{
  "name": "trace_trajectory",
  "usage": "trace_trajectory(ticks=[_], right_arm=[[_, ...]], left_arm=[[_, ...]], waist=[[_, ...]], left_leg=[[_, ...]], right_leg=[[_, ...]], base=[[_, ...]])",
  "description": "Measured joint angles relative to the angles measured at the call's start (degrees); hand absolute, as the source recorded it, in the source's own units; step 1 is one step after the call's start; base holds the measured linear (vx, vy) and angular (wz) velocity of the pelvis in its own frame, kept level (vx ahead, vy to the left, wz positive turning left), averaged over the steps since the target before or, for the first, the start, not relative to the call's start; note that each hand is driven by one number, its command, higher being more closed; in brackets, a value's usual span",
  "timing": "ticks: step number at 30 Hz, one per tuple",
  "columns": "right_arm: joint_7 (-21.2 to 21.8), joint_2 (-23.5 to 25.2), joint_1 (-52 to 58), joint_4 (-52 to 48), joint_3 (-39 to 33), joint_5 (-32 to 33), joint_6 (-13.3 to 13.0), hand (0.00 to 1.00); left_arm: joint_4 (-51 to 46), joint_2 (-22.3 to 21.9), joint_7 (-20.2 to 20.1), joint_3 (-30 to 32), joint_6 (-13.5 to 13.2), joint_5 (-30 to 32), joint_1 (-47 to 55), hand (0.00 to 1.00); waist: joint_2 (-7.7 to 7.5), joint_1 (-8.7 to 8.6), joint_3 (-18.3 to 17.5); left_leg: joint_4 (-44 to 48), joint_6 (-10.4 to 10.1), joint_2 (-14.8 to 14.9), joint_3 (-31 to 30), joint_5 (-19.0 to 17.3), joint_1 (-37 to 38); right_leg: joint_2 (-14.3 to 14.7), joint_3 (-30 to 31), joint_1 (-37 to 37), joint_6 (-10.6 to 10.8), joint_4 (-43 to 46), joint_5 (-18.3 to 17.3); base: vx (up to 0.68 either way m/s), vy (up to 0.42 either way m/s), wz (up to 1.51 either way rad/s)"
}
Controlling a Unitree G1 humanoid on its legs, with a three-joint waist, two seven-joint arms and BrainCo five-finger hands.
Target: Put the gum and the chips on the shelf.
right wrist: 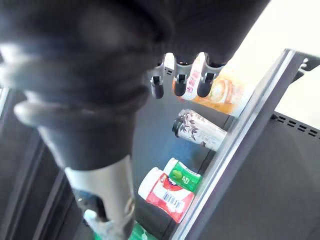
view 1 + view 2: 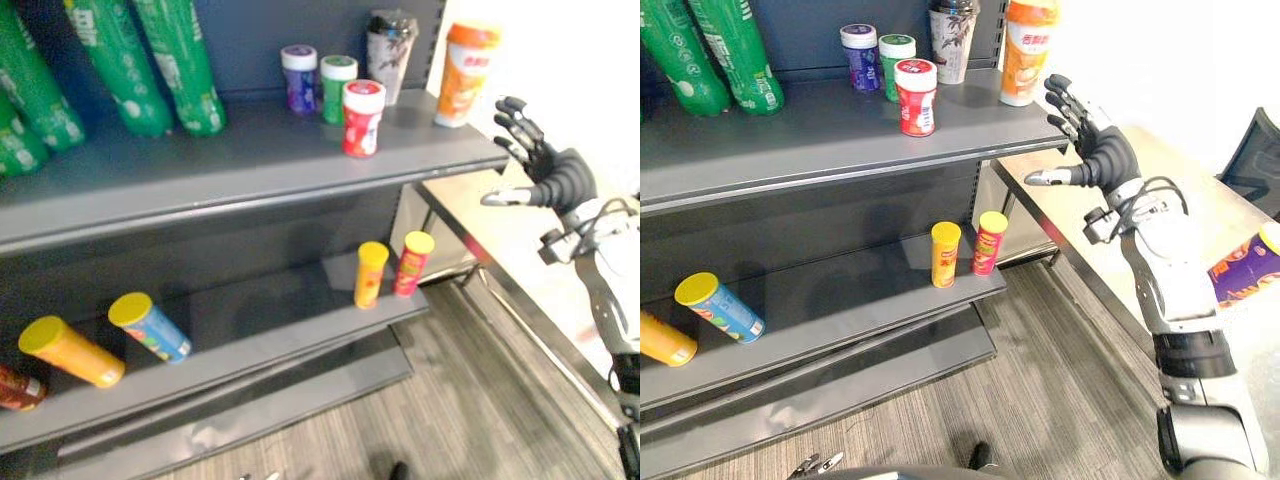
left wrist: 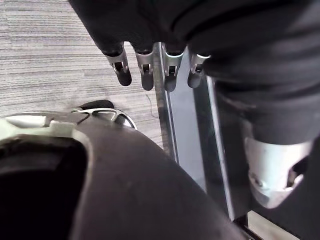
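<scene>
Your right hand (image 2: 1098, 155) is raised on the right, fingers spread straight and thumb stuck out to the left, holding nothing, while your left hand (image 3: 145, 71) hangs low with fingers relaxed

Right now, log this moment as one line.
right hand: open, empty, beside right end of upper shelf | left hand: open | red gum bottle: upright on upper shelf | orange canister: upright near that end

Three gum tubs (image 2: 299, 78) (image 2: 338, 88) (image 2: 363, 118), two small chip cans (image 2: 371, 274) (image 2: 412, 263) (upright)
</scene>
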Motion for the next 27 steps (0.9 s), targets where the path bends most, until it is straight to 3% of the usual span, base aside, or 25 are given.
trace_trajectory(ticks=[5,9,12,15,20,22,27], right_arm=[[3.83,3.63,15.38,-8.06,-3.80,0.01,1.80,0.00],[9.18,10.22,28.62,-8.37,-3.74,0.41,3.92,0.00],[11.80,14.21,34.34,-4.33,-1.97,0.97,4.24,0.00],[11.80,19.11,37.64,7.31,1.88,1.15,4.21,0.00],[8.21,24.99,39.69,28.05,5.68,-2.05,2.13,0.00],[3.59,26.83,39.66,36.51,5.67,-5.48,-1.35,0.00],[-6.69,32.08,36.49,50.68,2.53,-6.40,-6.65,0.00]], left_arm=[[0.45,-0.22,0.14,1.05,-0.04,0.00,0.48,0.00],[0.45,-0.37,1.10,1.09,-0.38,0.00,0.91,0.00],[0.43,-0.60,1.38,1.05,-1.01,-0.13,1.32,0.00],[0.42,-0.63,1.37,0.93,-1.85,-0.40,1.40,0.00],[0.43,-1.11,1.26,0.80,-1.93,-0.56,1.41,0.00],[0.44,-1.22,1.15,0.64,-1.92,-0.99,1.36,0.00],[0.48,-1.60,1.30,0.90,-1.95,-1.15,1.13,0.00]], waist=[[-0.28,-1.71,-0.34],[-0.14,-1.97,-1.33],[0.19,-2.00,-1.70],[0.56,-1.96,-2.12],[2.02,-1.80,-2.60],[2.47,-1.91,-2.82],[2.59,-1.76,-3.04]], left_leg=[[-0.03,-0.12,0.04,0.77,-0.09,0.21],[0.06,-0.24,-0.06,2.27,-0.39,0.22],[0.12,-0.37,-0.15,2.96,-0.72,0.68],[0.17,-0.31,-0.35,3.01,-1.17,0.99],[0.04,-0.07,-0.95,2.66,-1.63,0.98],[0.01,0.12,-1.30,1.71,-1.74,0.99],[0.02,0.36,-1.77,1.08,-1.87,1.30]], right_leg=[[0.16,0.82,-0.25,0.00,0.00,0.00],[0.30,2.31,-0.99,0.03,0.02,-0.02],[0.25,2.78,-0.92,0.10,0.14,-0.05],[-0.01,2.80,-0.69,0.38,0.23,-0.25],[-0.78,2.42,-0.72,0.73,0.85,-0.44],[-1.28,1.74,-0.44,1.08,1.32,-0.81],[-1.89,1.34,0.01,1.24,1.76,-0.94]], base=[[-0.01,-0.007,-0.09],[-0.02,-0.005,-0.19],[-0.01,0.004,-0.12],[-0.01,0.003,-0.01],[0.00,0.017,0.04],[0.02,0.019,0.17],[0.01,0.012,0.08]])
